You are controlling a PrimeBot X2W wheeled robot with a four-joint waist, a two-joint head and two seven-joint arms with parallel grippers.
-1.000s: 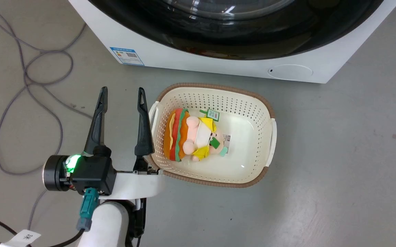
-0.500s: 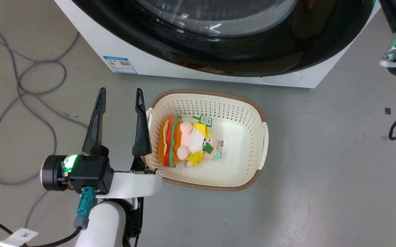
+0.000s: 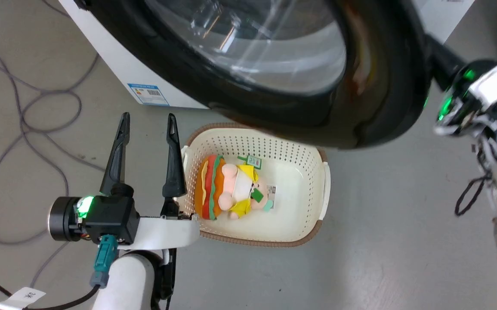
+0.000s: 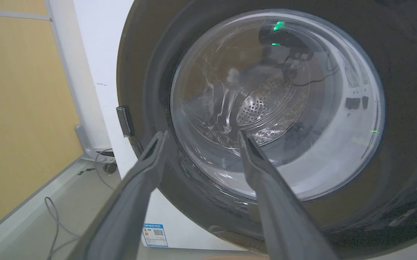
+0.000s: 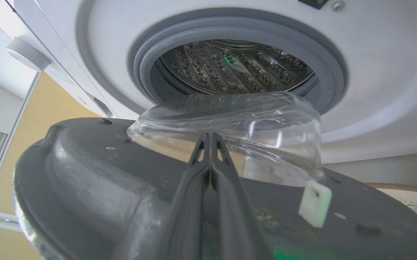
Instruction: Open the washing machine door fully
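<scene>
The glossy black washing machine door stands partly swung out from the white washing machine, its clear glass bowl facing me. In the right wrist view the door's grey inner side lies below the uncovered steel drum and grey gasket. My right gripper is shut, its fingers lying together along that inner side, tips at the glass bowl. Its wrist shows at the door's right edge. Beside the basket, my left gripper is open and holds nothing, aimed at the door's front.
A cream perforated basket with a burger-shaped plush toy sits on the grey floor under the door. Grey cables loop on the floor at the left. A blue label marks the machine's lower front. A white latch sticks out of the door's inner side.
The door has swung outward from the machine and now reaches over the basket. My right arm has come further into the head view at the right. The left gripper stays open.
</scene>
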